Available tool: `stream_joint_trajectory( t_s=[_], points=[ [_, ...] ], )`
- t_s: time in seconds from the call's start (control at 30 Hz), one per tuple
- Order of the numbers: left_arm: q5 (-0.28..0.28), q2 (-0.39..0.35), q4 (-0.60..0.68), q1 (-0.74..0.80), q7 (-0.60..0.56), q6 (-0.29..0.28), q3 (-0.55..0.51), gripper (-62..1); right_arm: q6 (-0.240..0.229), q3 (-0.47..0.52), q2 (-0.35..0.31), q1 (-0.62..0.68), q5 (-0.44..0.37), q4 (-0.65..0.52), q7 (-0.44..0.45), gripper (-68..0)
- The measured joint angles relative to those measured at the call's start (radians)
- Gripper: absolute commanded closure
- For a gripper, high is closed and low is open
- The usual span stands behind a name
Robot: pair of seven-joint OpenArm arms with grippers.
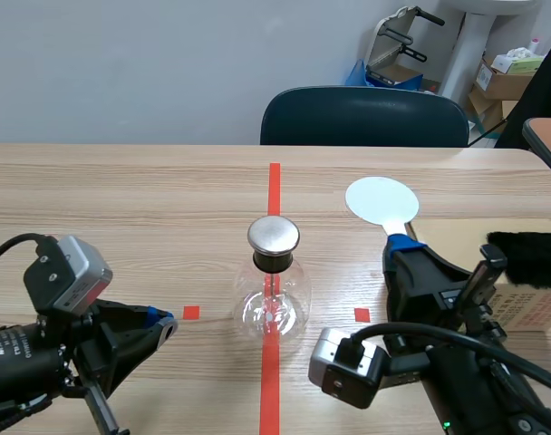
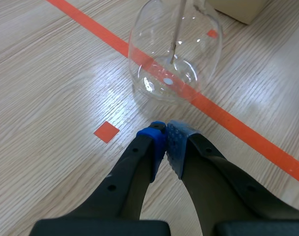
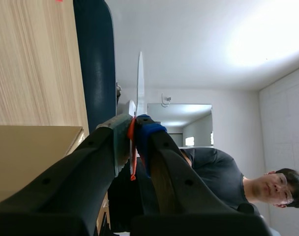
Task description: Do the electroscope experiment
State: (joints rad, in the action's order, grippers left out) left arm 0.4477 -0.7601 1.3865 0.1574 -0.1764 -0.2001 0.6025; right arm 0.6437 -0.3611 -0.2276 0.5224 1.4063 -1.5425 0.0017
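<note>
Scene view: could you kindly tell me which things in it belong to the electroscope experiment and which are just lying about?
For the job: electroscope flask with its metal cap; white disc paddle; black fur, probably for rubbing.
Just lying about: cardboard box under the fur; dark chair; boxes in the far corner.

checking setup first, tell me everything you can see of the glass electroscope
The electroscope is a clear, round glass flask with a black neck collar, a shiny metal disc cap and a thin rod inside. It stands upright on the red tape line. Nothing touches it; the shut left pincer sits short of it.
</note>
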Motion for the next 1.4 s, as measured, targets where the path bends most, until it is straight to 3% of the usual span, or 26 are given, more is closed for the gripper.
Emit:
stream_joint_trajectory(
  t_s=[0.13, 0.9, 1.4],
  points=[
    [0.021, 0.018, -0.053, -0.04, 0.0, 0.01, 0.035, -4.0, 0.0, 0.004, 0.0, 0.009, 0.0, 0.0, 0.0, -0.7],
    [0.026, 0.1, -0.253, -0.21, -0.046, 0.017, 0.211, -4.0, 0.0, 0.004, 0.0, 0.013, 0.0, 0.0, -0.03, -0.7],
    [0.026, 0.129, -0.279, -0.221, -0.082, 0.018, 0.223, -4.0, 0.0, 0.004, 0.0, 0.013, 0.0, 0.0, -0.029, -0.7]
  ],
)
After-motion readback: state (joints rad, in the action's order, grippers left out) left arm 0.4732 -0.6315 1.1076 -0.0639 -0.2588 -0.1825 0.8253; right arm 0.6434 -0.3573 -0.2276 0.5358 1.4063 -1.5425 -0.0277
